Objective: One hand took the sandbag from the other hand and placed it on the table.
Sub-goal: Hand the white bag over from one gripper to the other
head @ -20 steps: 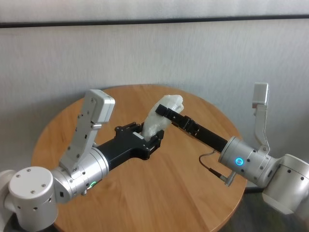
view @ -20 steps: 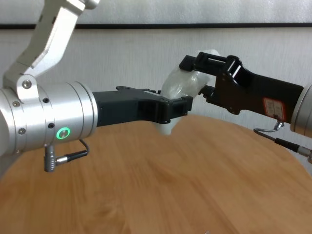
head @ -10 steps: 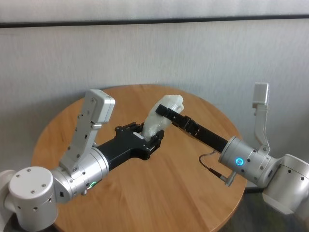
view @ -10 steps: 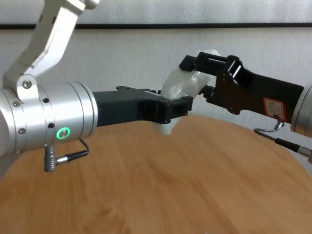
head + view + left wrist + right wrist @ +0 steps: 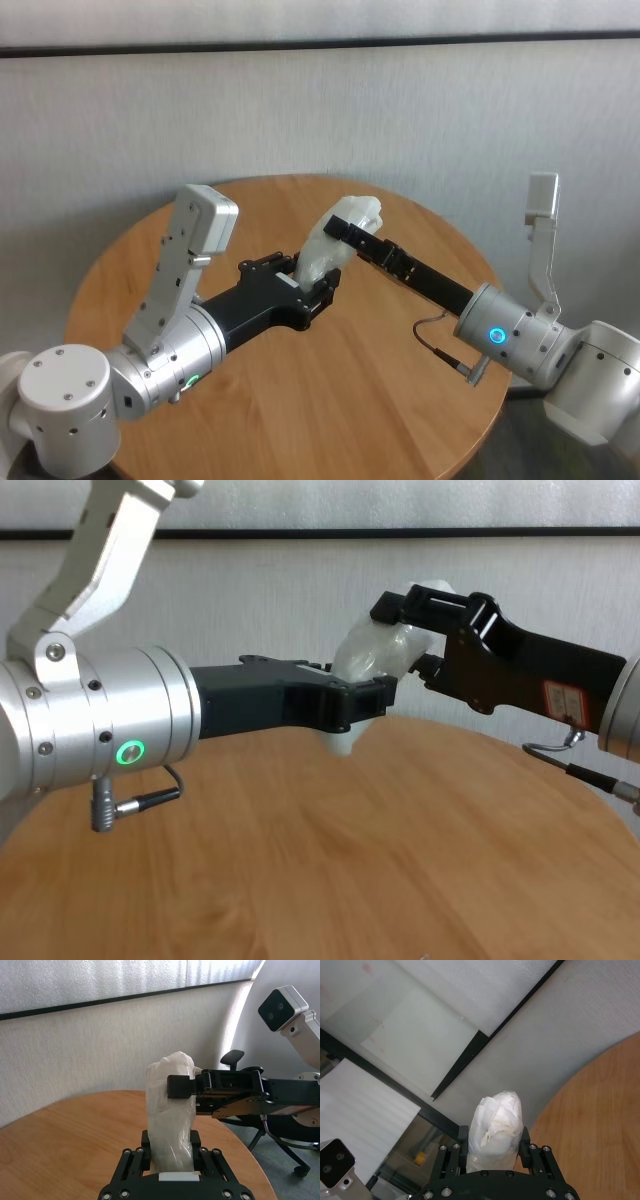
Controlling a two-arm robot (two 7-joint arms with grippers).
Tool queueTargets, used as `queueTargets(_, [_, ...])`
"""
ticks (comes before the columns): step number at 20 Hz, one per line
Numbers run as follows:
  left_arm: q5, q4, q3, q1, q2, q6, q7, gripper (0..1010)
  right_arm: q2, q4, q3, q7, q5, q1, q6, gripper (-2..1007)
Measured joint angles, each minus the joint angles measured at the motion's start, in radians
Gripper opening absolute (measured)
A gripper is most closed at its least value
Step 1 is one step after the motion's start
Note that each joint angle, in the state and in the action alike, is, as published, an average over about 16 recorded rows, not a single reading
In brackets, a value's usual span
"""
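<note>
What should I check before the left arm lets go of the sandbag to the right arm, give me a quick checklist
1. Right pincer closed on the upper end of the sandbag: ok; its fingers sit on both sides in the right wrist view.
2. Left pincer holding the lower end: ok.
3. Sandbag clear of the table: ok; the chest view shows its bottom above the wood.
4. The two pincers apart from each other: ok; bag shows between them in the left wrist view.
5. Right grip firm enough to carry the bag alone: cannot tell.
6. Bare wood below for setting it down: ok.
</note>
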Motion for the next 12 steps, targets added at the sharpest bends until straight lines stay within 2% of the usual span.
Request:
queueTargets(7, [0.000, 0.000, 0.000, 0.000, 0.000, 0.000, 0.000, 472, 0.007, 0.002, -0.013, 0.000, 0.010, 0.006, -0.010, 568])
queueTargets(12, [0.000, 0.000, 0.000, 0.000, 0.000, 0.000, 0.000, 520, 0.012, 0.006, -0.024, 0.000, 0.017, 0.012, -0.018, 568])
